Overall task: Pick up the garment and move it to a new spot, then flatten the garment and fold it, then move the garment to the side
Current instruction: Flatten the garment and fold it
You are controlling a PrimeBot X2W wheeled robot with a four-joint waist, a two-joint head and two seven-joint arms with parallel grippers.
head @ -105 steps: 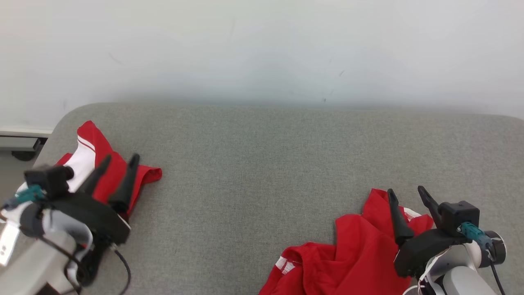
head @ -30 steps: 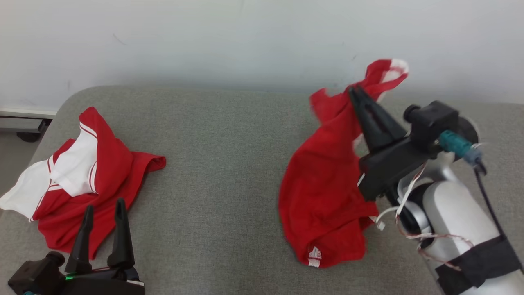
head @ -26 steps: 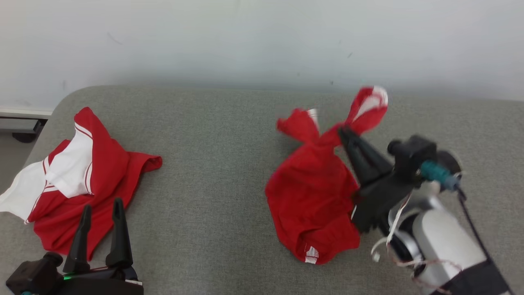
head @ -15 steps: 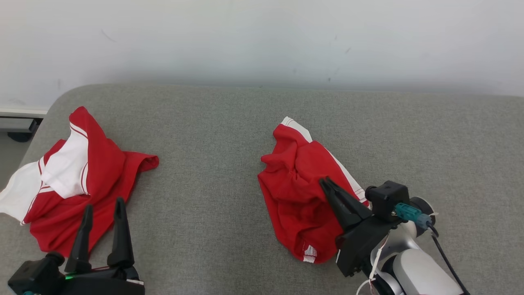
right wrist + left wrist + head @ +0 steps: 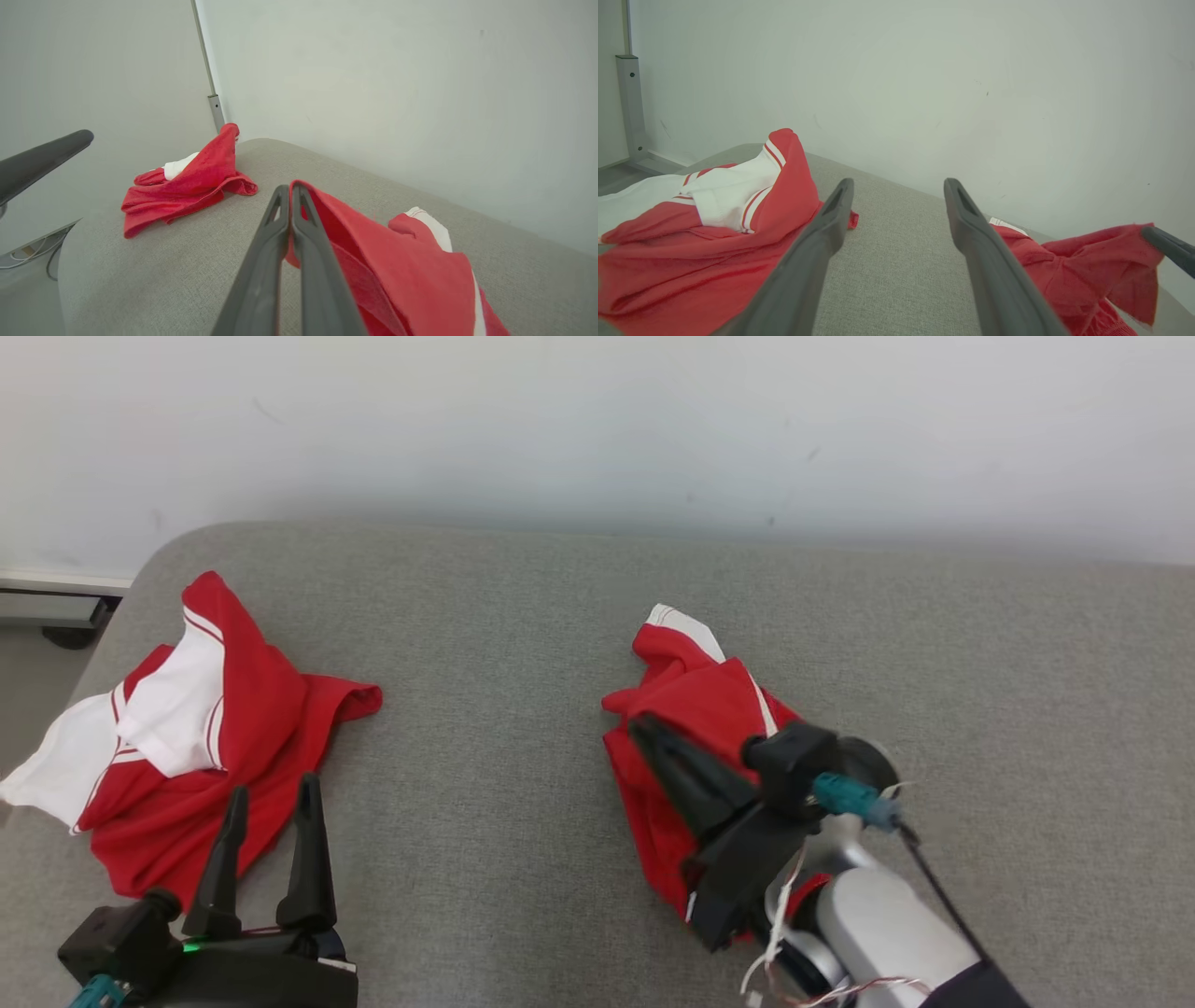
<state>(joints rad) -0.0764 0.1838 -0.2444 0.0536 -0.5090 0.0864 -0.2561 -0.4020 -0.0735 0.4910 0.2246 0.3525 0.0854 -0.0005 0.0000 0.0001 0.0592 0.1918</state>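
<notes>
One garment (image 5: 702, 698) | right end effector (image 5: 642, 726) apparently clenched on it | left end effector (image 5: 274, 789) released

Grey fabric surface (image 5: 523, 644), rounded corner, against plain white wall (image 5: 597, 420); grey floor (image 5: 37, 691) at left.

The head camera looks steeply down on the grey cushion (image 5: 523, 644), with the wall (image 5: 597, 420) at twelve o'clock. The left wrist camera sits low, skimming the cushion toward the wall, with the red-and-white shirt (image 5: 738, 200) close at nine o'clock. The right wrist camera, equally low, faces about ten o'clock, hard against the red garment (image 5: 397, 261). All three share both.
</notes>
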